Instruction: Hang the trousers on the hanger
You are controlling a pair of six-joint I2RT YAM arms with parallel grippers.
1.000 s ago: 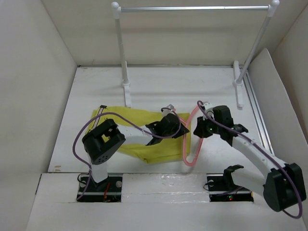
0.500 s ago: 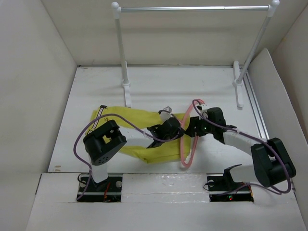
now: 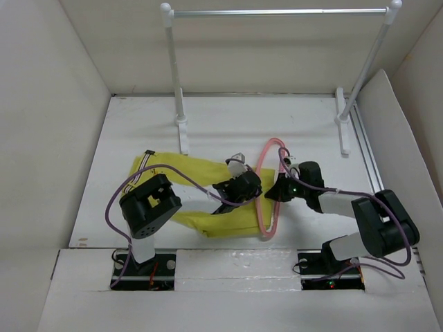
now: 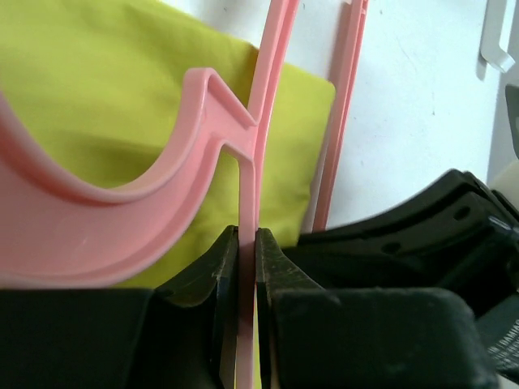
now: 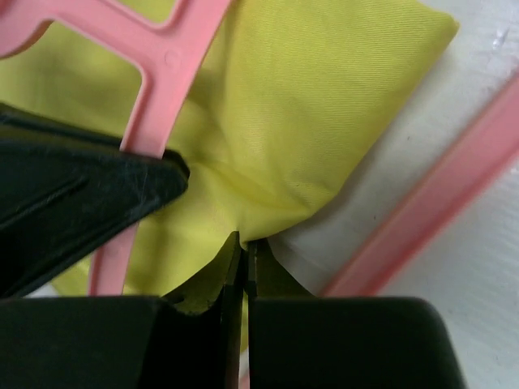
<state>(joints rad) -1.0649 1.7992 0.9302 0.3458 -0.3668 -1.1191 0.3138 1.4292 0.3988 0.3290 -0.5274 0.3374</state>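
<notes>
Looking on, I judge the job only begun: the trousers (image 3: pixel 201 173) lie folded on the table (image 3: pixel 138 124), not yet draped over the hanger (image 4: pixel 89 219). The left gripper (image 4: pixel 247 243) pinches the hanger's thin bar, propping it at the trousers' right end. The right gripper (image 5: pixel 243 243) is clamped on the cloth's corner fold. Feeding cloth through is left.
</notes>
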